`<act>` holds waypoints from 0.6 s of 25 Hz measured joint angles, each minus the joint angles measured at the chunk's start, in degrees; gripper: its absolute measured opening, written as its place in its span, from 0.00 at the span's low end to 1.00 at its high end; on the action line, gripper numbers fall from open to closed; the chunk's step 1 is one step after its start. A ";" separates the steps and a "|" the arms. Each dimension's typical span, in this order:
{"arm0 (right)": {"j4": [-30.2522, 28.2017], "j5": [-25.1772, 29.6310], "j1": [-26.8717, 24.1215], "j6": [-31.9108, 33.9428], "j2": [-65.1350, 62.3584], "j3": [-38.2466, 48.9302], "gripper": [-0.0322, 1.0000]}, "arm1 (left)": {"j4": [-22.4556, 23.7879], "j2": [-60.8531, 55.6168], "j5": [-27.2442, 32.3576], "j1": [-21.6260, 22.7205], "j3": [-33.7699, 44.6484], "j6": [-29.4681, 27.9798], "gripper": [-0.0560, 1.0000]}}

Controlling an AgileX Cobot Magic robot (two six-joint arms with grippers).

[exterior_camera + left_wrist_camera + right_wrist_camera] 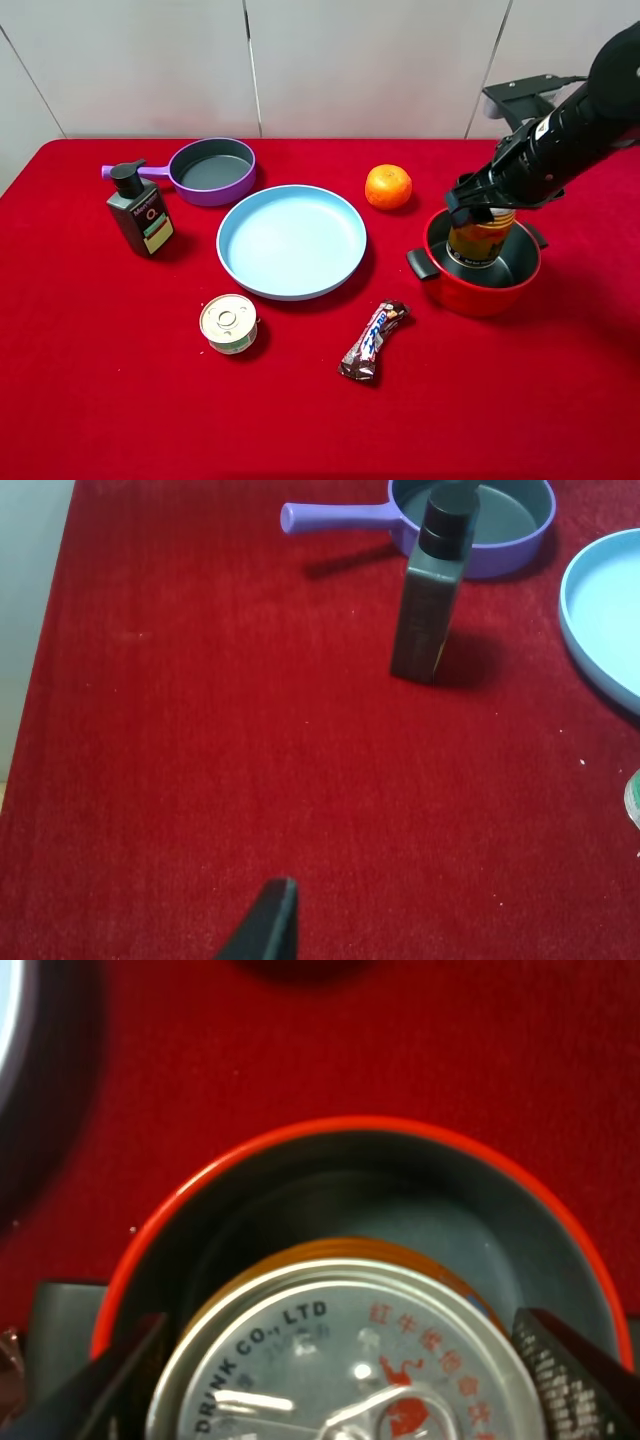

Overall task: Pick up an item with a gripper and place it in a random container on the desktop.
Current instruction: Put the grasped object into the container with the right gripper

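Right gripper [480, 206] grips the drink can [478, 241] by its upper wall, inside the red pot [482, 303]. Smooth thin metal probably slips and dents, so squeeze moderately.

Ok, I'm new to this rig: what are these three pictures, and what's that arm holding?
A two-armed robot works over a red-clothed table. The wide picture comes from a high camera; the other two from a camera on each wrist. The right gripper clasps a tall golden-amber drink can inside the round red pot; its wrist view looks down on the can's silver top. The left gripper barely shows. Also there: purple long-handled pan, light blue plate, orange, dark pump bottle, short tin, wrapped candy bar.
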 joint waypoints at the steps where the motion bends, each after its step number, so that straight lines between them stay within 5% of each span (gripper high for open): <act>1: 0.00 -0.26 -0.20 0.00 0.39 0.00 0.51 | 0.00 0.00 0.00 0.00 0.00 0.00 0.99; 15: -0.01 -2.79 -0.57 0.00 5.69 0.00 0.51 | 0.00 0.00 0.00 0.00 0.00 0.00 0.99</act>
